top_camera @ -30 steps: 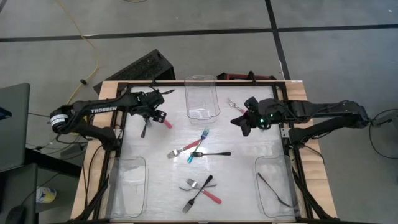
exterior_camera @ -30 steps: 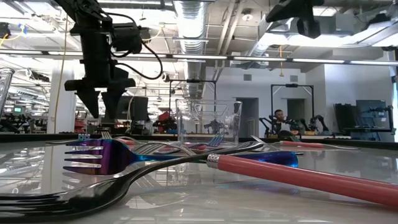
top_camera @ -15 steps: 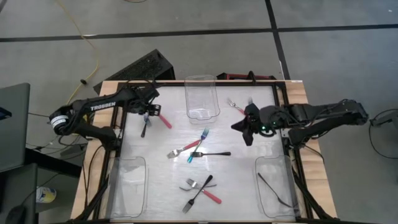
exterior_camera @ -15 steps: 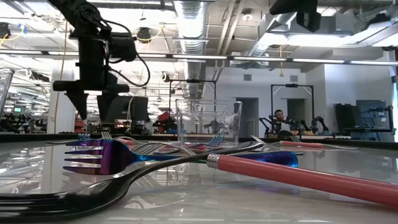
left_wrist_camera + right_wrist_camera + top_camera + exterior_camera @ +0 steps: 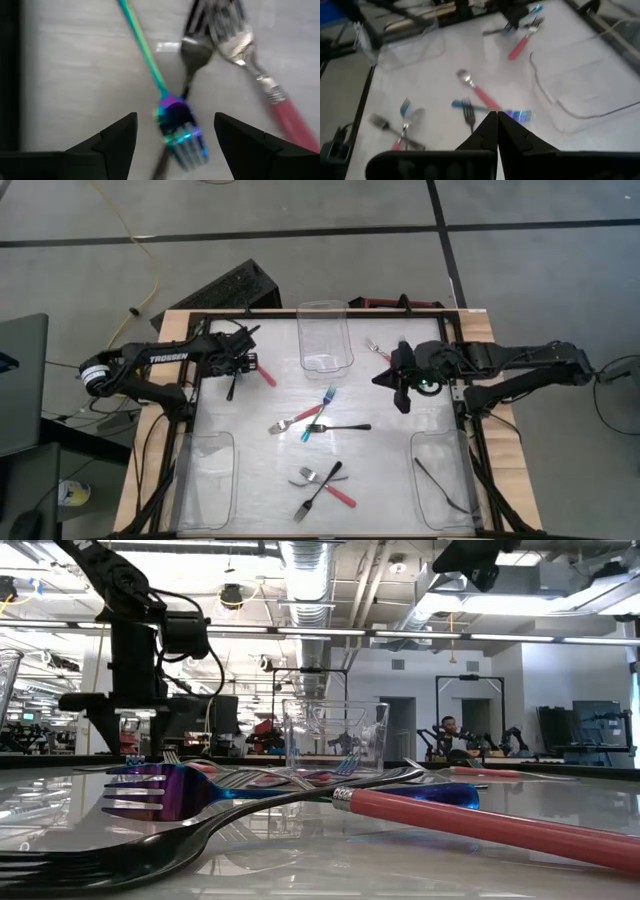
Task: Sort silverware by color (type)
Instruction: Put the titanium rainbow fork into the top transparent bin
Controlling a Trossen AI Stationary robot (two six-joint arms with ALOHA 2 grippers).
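At the table's far left lie three forks together: an iridescent blue fork (image 5: 176, 120), a black fork (image 5: 192, 55) and a pink-handled fork (image 5: 260, 75). My left gripper (image 5: 243, 366) hangs open just above them, pointing steeply down, its fingers on either side of the iridescent fork's head without touching it. My right gripper (image 5: 400, 383) is shut, holds nothing and stays high over the table's far right. More forks lie crossed at mid table (image 5: 318, 420) and toward the near edge (image 5: 322, 482). Two forks lie far right.
Three clear bins stand on the table: one at the far middle (image 5: 323, 315), one near left (image 5: 205, 445), and one near right (image 5: 445, 442) with a black fork (image 5: 440, 485) in it. A dark frame (image 5: 195, 395) runs along the table's edges.
My left gripper has sunk toward the three forks at the far left and rolled about its own axis, staying open. My right gripper has rolled in place and stayed shut. No fork has moved.
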